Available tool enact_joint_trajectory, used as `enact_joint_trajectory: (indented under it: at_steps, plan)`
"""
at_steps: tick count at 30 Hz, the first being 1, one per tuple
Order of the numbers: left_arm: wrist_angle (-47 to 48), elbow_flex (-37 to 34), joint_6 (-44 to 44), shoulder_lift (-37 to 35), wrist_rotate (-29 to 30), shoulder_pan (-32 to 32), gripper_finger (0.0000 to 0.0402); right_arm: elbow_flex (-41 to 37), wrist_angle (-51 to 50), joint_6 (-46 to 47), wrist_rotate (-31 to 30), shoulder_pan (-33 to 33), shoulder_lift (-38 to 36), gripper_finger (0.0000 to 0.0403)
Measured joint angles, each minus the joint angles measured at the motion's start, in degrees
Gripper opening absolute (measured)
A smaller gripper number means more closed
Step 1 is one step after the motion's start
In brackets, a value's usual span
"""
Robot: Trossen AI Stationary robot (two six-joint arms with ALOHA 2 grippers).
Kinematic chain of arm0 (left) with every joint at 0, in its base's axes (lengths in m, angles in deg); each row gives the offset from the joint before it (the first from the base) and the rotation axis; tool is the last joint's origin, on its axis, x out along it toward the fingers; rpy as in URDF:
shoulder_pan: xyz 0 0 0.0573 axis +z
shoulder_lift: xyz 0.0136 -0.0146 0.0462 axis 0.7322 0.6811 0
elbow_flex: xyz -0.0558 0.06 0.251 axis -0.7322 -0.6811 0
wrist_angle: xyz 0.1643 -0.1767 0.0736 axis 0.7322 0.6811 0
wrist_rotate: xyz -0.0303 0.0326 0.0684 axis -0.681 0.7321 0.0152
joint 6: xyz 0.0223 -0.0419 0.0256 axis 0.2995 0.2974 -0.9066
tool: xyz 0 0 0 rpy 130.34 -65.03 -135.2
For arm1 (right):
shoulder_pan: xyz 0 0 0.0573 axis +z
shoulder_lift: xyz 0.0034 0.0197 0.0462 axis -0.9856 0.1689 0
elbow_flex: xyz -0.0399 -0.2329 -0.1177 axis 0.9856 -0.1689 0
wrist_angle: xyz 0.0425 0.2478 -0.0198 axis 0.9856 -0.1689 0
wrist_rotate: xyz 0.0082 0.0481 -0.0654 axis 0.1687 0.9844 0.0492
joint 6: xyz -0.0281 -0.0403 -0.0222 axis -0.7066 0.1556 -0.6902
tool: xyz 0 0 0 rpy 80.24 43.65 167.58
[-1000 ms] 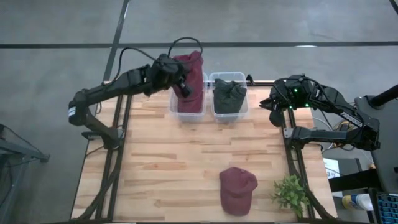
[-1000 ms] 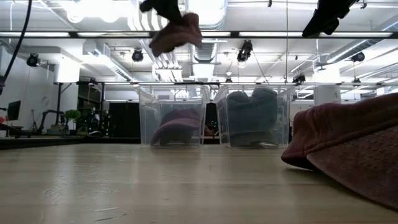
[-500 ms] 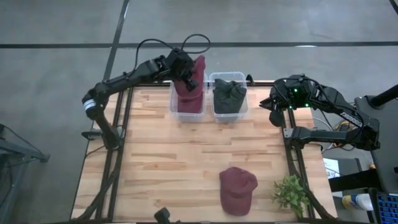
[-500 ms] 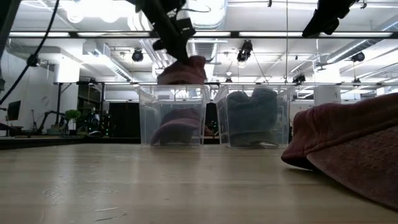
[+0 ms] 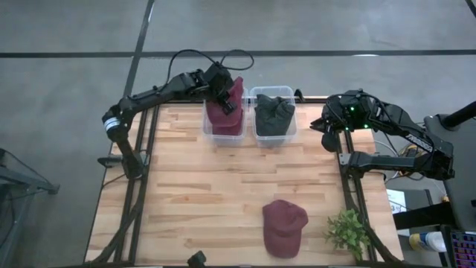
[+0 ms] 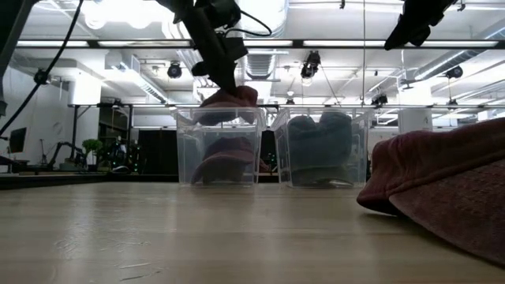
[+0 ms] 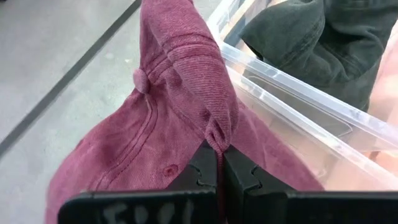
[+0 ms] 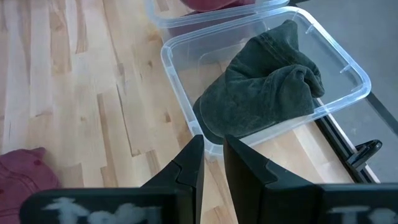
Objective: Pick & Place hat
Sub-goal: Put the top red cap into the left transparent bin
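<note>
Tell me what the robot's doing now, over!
Left gripper shut on maroon hat, lowering into left clear bin. Right gripper idle beside green-hat bin. Second maroon hat waits on table. Nothing blocking.
</note>
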Motion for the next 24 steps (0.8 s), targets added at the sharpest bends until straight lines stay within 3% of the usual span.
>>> enact_joint_trajectory:
  at_steps: [6, 24]
  plan:
    - [-0.8, -1.8, 1.5, 0.6, -1.2, -0.2, 0.0000, 0.0, 0.0, -0.2, 0.0, 0.0, 0.0, 0.0059]
    - [-17.1, -21.3, 11.9, 0.5, -5.2, 0.1, 0.0000, 0.0, 0.0, -0.3, 0.0, 0.0, 0.0, 0.0059]
